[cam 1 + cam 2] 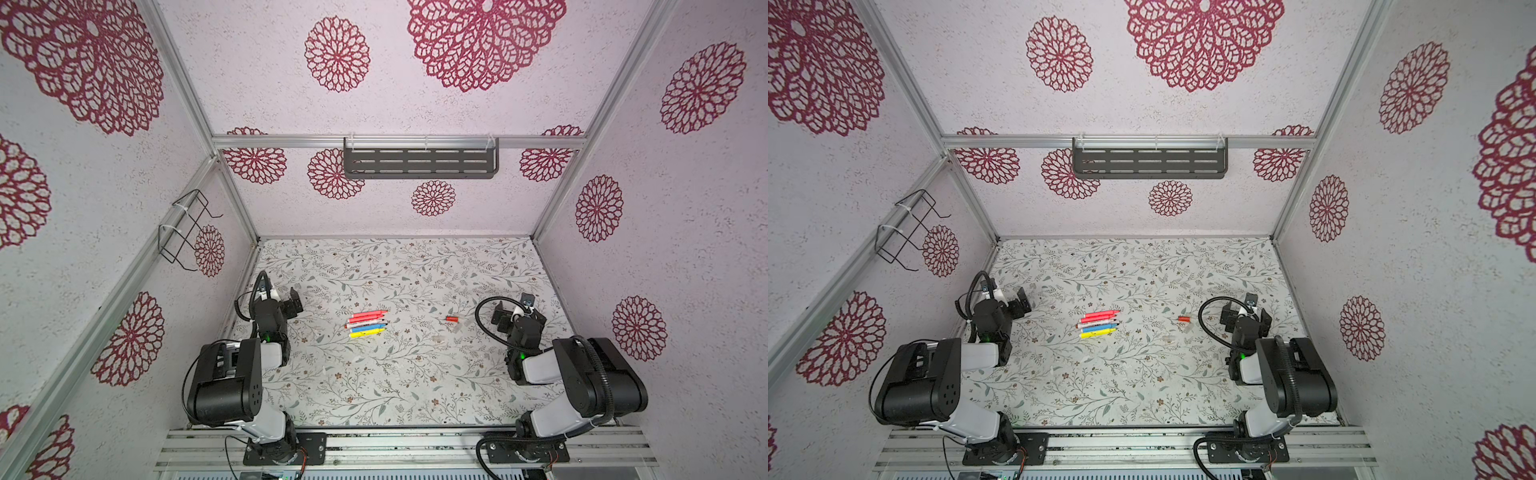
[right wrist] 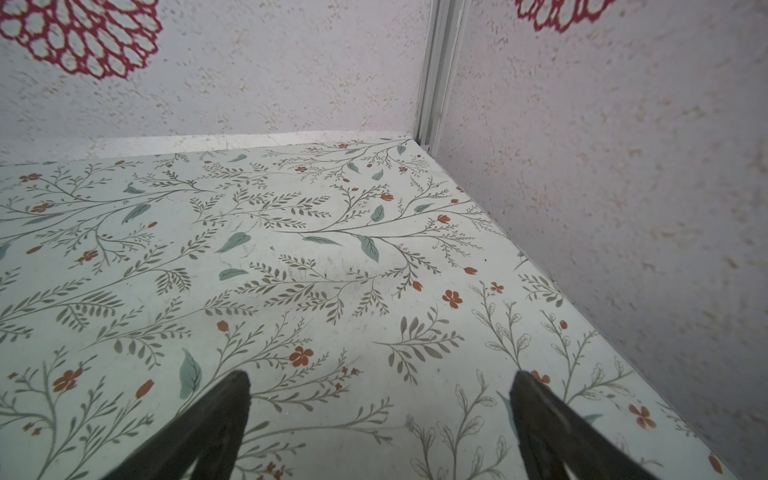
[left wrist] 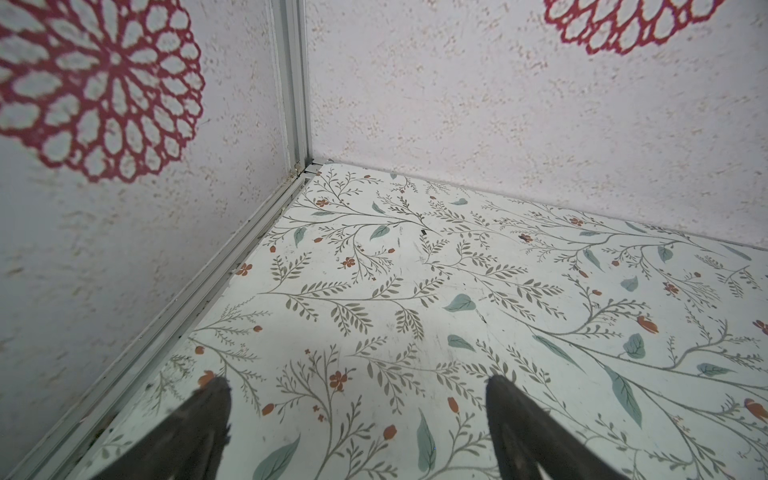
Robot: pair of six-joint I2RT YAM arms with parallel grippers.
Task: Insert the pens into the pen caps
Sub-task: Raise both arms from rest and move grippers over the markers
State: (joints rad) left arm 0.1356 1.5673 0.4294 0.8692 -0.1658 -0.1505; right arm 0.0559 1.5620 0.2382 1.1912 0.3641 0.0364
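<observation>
- Pens: five, side by side at mid-surface, tips aligned; apparently staged for picking.
- Red cap, clear caps: scattered apart from the pens, towards the right claw.
- Right claw: wide, empty, near the caps.
- Left claw: wide, empty, well apart from the pens.

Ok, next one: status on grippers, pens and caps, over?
Left gripper open, empty. Right gripper open, empty. Pens side by side at centre, uncapped; red cap lying apart, nearer the right gripper. Nothing in the way.
</observation>
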